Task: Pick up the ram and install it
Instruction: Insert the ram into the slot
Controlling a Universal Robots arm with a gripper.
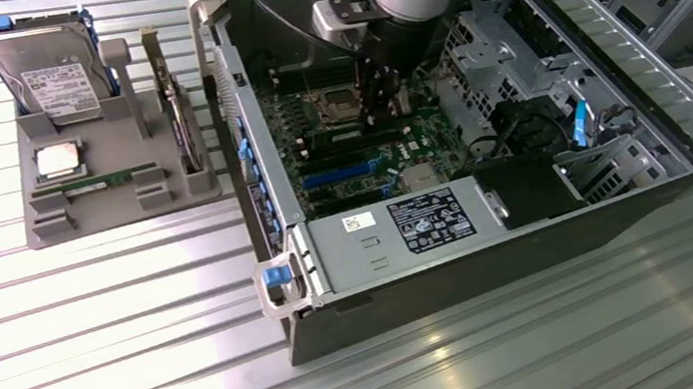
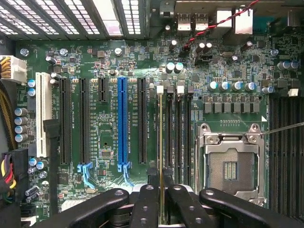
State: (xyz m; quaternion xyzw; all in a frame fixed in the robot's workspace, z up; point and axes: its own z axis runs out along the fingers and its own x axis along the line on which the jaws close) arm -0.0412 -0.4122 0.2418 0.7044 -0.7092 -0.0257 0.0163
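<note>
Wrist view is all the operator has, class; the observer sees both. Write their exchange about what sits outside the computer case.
Operator: The end effector grips the ram over the motherboard. Any stick outside?
Observer: Yes, a second stick lies in the grey tray, at the exterior view's left of the case.
Operator: Anything beside it?
Observer: A square CPU chip, in the same tray.

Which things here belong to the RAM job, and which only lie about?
Belong: the ram held edge-on in the gripper, the memory slots, the spare ram stick.
Lying about: the hard drive, the CPU chip, the power supply.
</note>
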